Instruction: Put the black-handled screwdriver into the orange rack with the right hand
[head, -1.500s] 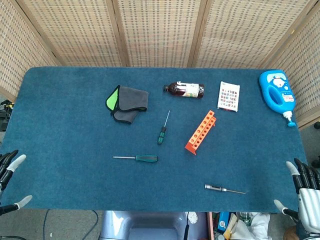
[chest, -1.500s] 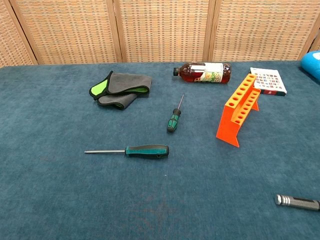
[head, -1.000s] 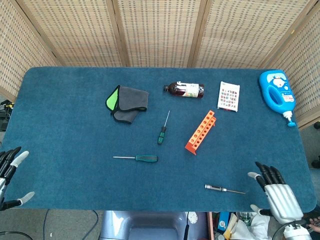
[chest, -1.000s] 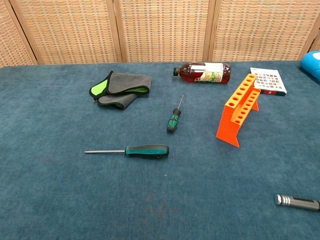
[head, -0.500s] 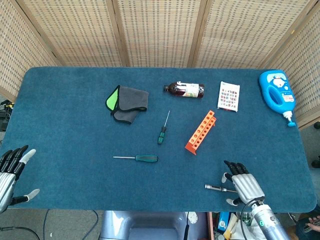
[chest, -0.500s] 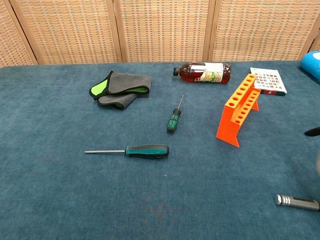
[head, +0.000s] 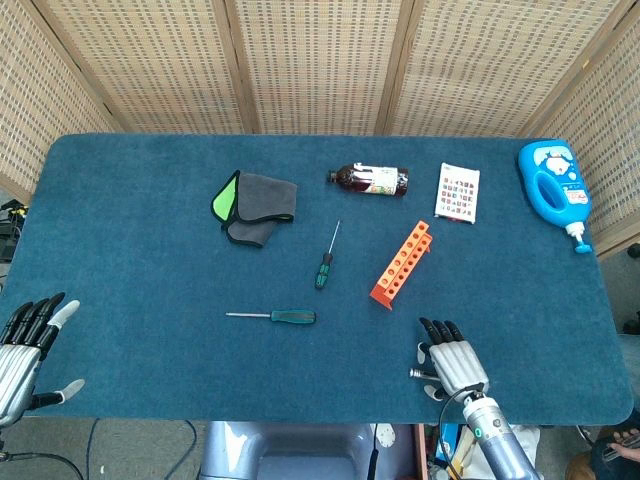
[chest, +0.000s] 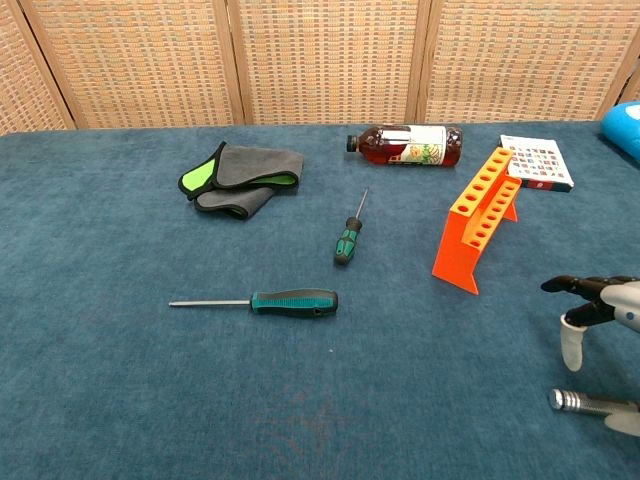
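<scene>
The black-handled screwdriver (chest: 588, 403) lies flat near the table's front right edge; in the head view only its silver end (head: 416, 373) shows from under my right hand. That right hand (head: 452, 361) hovers just over the handle, palm down and fingers spread, holding nothing; the chest view has the right hand (chest: 603, 299) at the right edge with the index finger hanging above the tool. The orange rack (head: 402, 262) (chest: 478, 215) stands tilted behind it, its holes unfilled. My left hand (head: 24, 351) is spread open off the front left corner.
Two green-handled screwdrivers (head: 285, 317) (head: 323, 268) lie mid-table. Behind them are a grey-green cloth (head: 254, 205), a brown bottle (head: 371, 180) on its side, a patterned card (head: 458, 191) and a blue detergent bottle (head: 556, 188). Wicker screens close off the back.
My right hand has come in from the right edge and moved left until it covers the black-handled screwdriver. The left hand has drifted slightly down. No object has moved.
</scene>
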